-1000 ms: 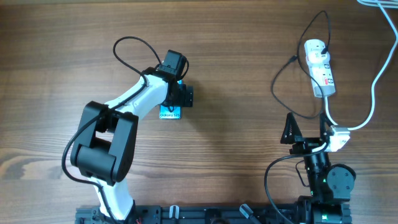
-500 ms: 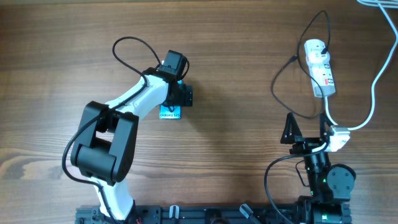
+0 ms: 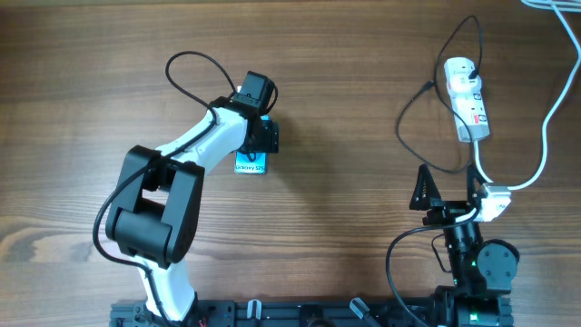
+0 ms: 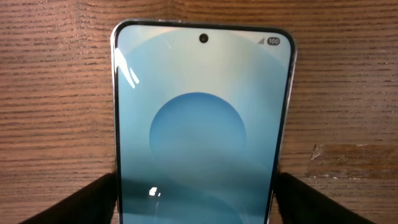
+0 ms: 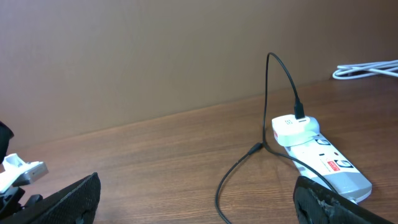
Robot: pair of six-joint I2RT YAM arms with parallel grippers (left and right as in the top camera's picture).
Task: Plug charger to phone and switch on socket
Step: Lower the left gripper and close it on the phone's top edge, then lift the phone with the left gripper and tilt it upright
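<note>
The phone lies flat with its turquoise screen up, and only its "Galaxy S25" end shows under my left arm. My left gripper straddles it, one dark finger pressed against each long edge. The white socket lies at the far right, also seen in the right wrist view. The charger, a thin black cable, loops from an adapter on the socket, and its small plug rests on the wood. My right gripper stands open and empty, short of the socket.
A thick white cord runs from the socket off the far right edge. A white block sits beside my right arm. A black cable loops over my left arm.
My left gripper's fingers have drawn in onto the phone's sides, and the phone has shifted slightly right. The right arm has not moved.
</note>
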